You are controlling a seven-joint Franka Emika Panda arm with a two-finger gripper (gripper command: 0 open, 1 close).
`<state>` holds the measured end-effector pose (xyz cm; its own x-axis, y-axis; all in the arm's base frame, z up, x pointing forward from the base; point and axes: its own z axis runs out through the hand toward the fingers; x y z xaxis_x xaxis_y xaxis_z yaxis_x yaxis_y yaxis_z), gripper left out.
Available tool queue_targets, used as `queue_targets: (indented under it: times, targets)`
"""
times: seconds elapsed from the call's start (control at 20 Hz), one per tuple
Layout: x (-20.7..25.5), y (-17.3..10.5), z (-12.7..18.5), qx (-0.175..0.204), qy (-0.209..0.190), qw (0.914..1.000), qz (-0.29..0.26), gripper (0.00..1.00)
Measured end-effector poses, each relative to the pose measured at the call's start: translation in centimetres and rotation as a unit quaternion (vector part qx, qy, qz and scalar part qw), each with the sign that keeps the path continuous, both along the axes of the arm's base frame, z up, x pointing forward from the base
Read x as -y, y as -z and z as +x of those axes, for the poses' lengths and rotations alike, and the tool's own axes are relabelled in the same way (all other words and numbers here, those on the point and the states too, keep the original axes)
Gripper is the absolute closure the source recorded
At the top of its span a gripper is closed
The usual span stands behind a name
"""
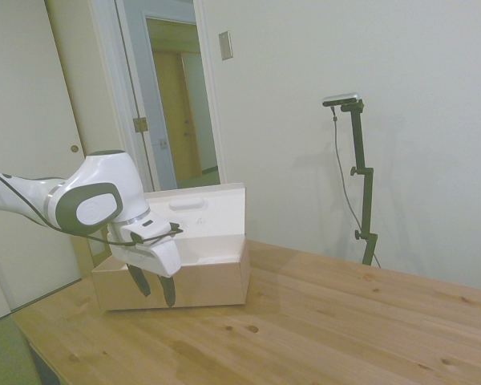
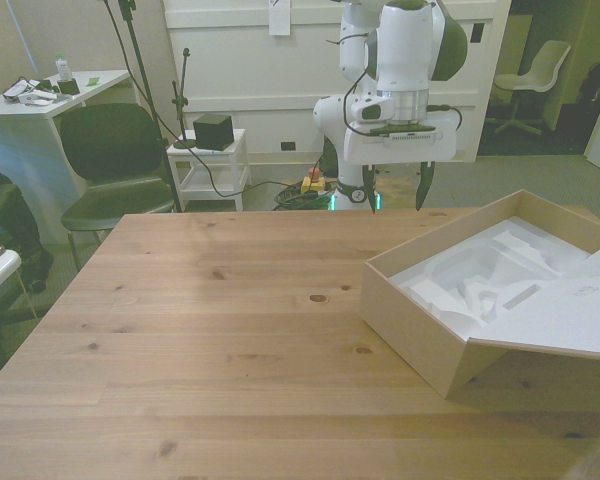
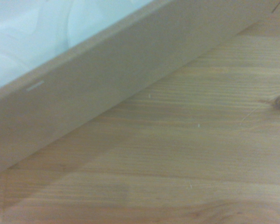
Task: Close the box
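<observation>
We see the cardboard box (image 2: pixel 432 335) open on the bench (image 2: pixel 220 330), its white moulded insert (image 2: pixel 480 280) exposed, lid (image 1: pixel 194 210) apparently upright. The end effector (image 2: pixel 396 192) hangs empty, fingers spread.

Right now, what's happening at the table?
The white Franka arm's pincer hangs open and empty above the wooden table, near the far side of the large, shallow brown cardboard box. The box is open, its white moulded insert showing and its flat lid standing up. Nothing is touching the lid, so closing has not begun.
</observation>
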<state>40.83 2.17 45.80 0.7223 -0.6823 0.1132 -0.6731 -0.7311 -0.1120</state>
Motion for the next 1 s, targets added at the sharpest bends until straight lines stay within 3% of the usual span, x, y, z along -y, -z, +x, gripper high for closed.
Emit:
queue_targets:
  times: [0.3, 1.0]
  targets:
    - [-1.3, -4.3, 1.1, 0.031, -0.014, 0.9994, -0.006, 0.0]
    - [-5.8, -8.8, 8.0, 0.058, -0.044, 0.9968, -0.034, 0.0]
